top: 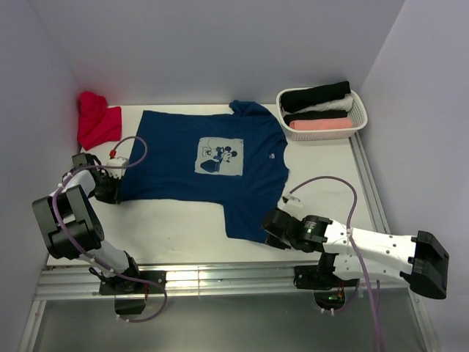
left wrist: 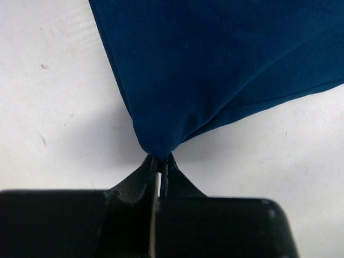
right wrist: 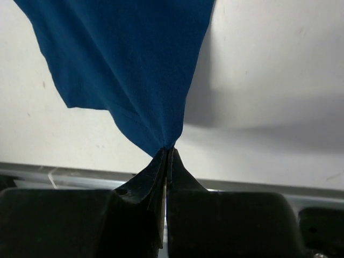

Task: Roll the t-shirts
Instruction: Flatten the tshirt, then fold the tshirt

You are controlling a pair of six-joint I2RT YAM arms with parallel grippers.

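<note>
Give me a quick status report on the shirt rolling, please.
Left gripper shut on navy t-shirt corner. Right gripper shut on another corner. Lying flat, not yet rolled. Nothing blocking.

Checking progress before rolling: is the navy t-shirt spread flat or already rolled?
Spread out, not rolled: the navy t-shirt lies open, chest print showing.

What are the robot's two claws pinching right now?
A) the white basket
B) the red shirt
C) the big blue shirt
C: the left claw and the right claw are each shut on a bit of the blue shirt at its edge.
</note>
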